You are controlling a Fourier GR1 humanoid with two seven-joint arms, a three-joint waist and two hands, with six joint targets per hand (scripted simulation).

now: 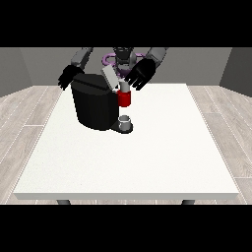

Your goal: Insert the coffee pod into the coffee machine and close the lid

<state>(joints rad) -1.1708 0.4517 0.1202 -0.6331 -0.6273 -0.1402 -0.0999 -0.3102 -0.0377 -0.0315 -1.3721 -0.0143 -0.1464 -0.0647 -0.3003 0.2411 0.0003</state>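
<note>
I see the coffee machine [96,106] on the far left part of the table [147,157], lid [110,78] tilted up, not closed. The hand at the view's right [140,74] hovers just above the red brew head [125,98], fingers spread wide, holding the grey coffee pod at its fingertips. The hand at the view's left [69,77] sits at the machine's far left edge; can't tell its fingers. I can spot the coffee pod just above the brew head, so it isn't seated yet. A cup [125,120] waits under the spout. My read: seating the pod, then lid closing, is left.
</note>
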